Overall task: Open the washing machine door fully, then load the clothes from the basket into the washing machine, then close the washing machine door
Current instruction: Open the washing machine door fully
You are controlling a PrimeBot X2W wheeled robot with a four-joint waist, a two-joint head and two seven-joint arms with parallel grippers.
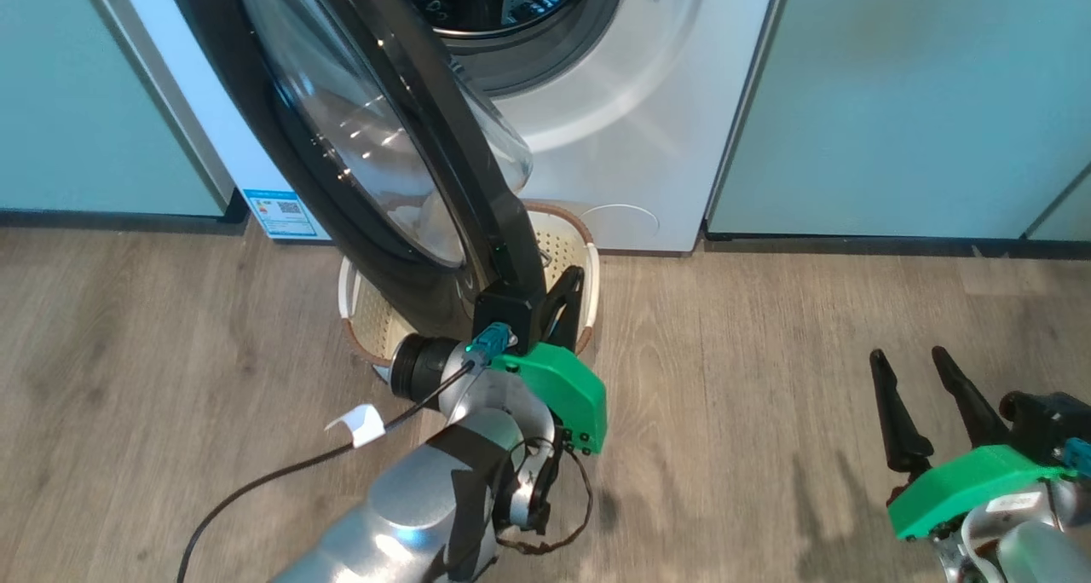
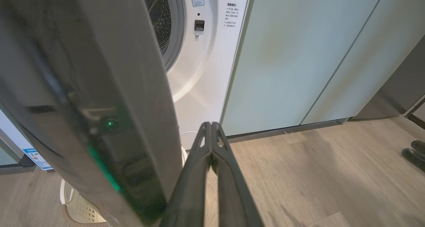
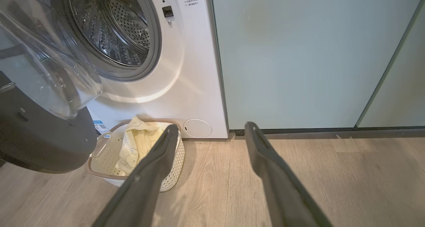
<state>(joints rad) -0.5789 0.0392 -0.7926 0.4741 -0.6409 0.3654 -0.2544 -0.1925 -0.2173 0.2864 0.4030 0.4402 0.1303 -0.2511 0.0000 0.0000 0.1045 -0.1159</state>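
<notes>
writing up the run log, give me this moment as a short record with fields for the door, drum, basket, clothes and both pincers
door: partway open, lower edge near the basket
drum: nothing seen in the part that shows
basket: on the floor before the washing machine
clothes: cream, printed, in the basket
left pincer: shut, empty, beside the door's edge
right pincer: open, empty, over bare floor
loading: not begun

Left fingers together, right fingers apart.
</notes>
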